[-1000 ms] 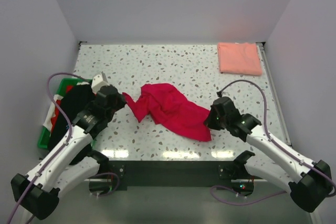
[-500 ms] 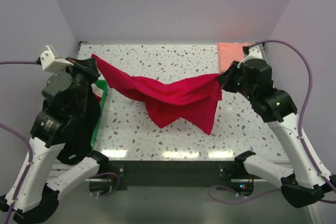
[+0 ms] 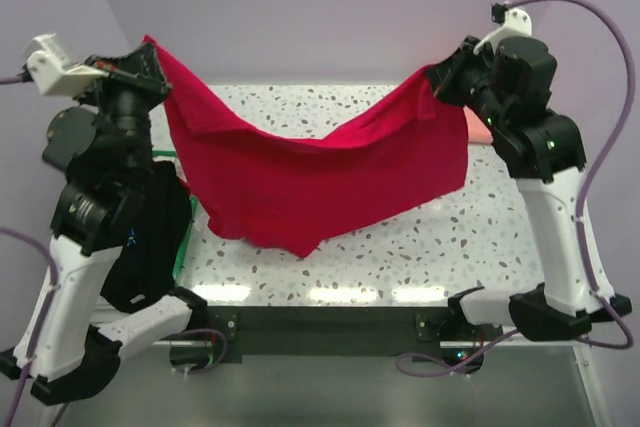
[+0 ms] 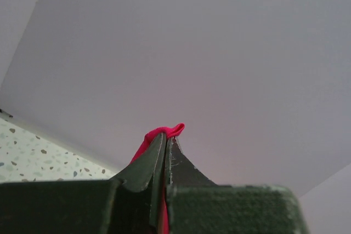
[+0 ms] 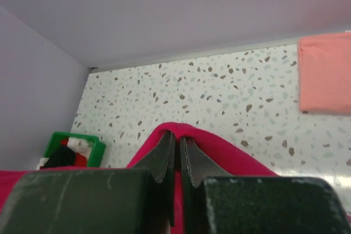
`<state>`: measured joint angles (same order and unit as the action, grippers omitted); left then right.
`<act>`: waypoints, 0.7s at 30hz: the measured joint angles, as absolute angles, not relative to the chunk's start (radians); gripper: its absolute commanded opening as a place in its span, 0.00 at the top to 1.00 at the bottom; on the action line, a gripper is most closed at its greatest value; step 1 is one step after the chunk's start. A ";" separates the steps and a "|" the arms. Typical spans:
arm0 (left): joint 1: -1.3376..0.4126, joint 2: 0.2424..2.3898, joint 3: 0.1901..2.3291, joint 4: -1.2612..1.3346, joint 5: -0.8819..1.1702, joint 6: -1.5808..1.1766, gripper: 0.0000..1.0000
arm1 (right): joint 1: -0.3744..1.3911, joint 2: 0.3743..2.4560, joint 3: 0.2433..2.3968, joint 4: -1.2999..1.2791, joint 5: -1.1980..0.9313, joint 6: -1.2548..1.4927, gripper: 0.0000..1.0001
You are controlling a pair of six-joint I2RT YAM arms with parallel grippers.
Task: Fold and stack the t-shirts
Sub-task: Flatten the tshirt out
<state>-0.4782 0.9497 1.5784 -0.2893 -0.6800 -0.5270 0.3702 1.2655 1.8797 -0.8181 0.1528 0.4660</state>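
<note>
The left fingers [image 4: 149, 163] and right fingers [image 5: 163, 154] were each clamped on an edge of the red shirt [image 3: 300, 172], which hung spread over the bench [image 3: 420, 237]. The pink shirt [image 5: 324, 72] lay far right.

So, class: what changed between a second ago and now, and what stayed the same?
The left gripper and right gripper, each shut on the crimson t-shirt, rose and spread apart, lifting it from a crumpled heap on the table to hang stretched between them. The salmon t-shirt and green crate stayed put.
</note>
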 measured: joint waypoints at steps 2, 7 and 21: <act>-0.471 1.031 1.603 -0.237 -0.669 -0.499 1.00 | 0.337 1.349 1.938 -0.783 0.106 0.464 1.00; -0.306 1.261 1.686 -0.138 -0.505 -0.499 1.00 | 0.212 1.582 2.028 -0.652 -0.052 0.502 1.00; 0.068 2.009 2.412 0.127 0.009 -0.756 1.00 | 0.094 2.134 2.481 -0.246 -0.283 0.709 1.00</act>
<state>0.0685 2.0090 2.4123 0.1272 0.0086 -0.7555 0.0937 2.1342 2.4813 -0.2462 -0.2829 0.7094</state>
